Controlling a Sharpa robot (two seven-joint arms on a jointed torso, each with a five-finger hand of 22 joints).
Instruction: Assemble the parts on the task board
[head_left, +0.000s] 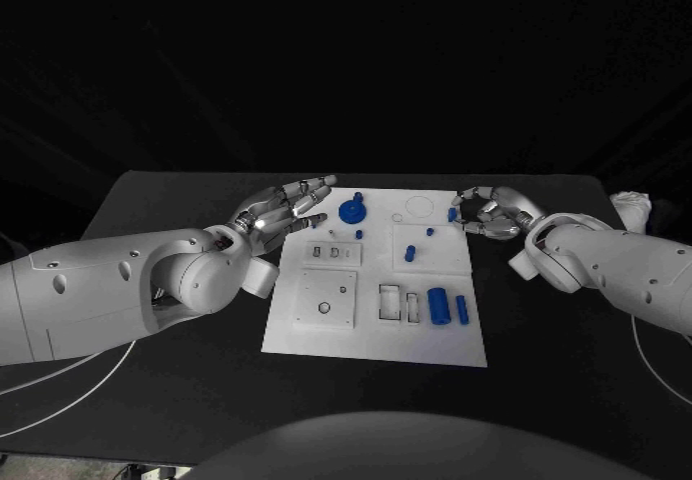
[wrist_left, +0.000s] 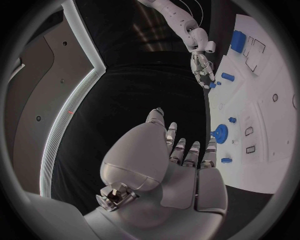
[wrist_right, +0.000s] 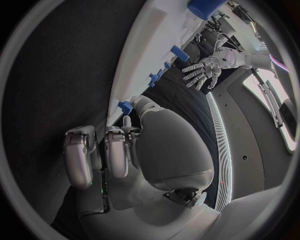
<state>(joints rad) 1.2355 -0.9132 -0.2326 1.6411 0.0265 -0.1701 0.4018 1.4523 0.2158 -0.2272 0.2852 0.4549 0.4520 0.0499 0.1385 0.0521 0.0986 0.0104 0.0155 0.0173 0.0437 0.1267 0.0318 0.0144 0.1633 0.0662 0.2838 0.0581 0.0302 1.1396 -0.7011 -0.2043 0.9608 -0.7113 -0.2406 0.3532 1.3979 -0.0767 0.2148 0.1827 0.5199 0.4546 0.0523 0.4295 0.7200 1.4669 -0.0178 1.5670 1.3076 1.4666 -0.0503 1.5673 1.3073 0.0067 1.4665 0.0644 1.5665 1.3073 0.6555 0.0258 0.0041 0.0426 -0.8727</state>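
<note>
The white task board (head_left: 378, 345) lies in the middle of the table. A blue gear (head_left: 355, 211) stands near its far left corner, a blue peg (head_left: 410, 253) further in, and two blue cylinders (head_left: 437, 305) lie near its right side. My left hand (head_left: 289, 208) hovers at the far left corner with fingers spread and nothing in them; the gear (wrist_left: 220, 133) sits just past its fingertips (wrist_left: 210, 148). My right hand (head_left: 488, 213) is curled at the far right edge and is closing on a small blue part (head_left: 453, 213), also visible at its fingertips (wrist_right: 127, 106).
White rectangular blocks and empty slots (head_left: 326, 300) cover the board's left half. A white crumpled object (head_left: 633, 206) lies at the table's far right. Black table (head_left: 188, 200) extends on both sides of the board.
</note>
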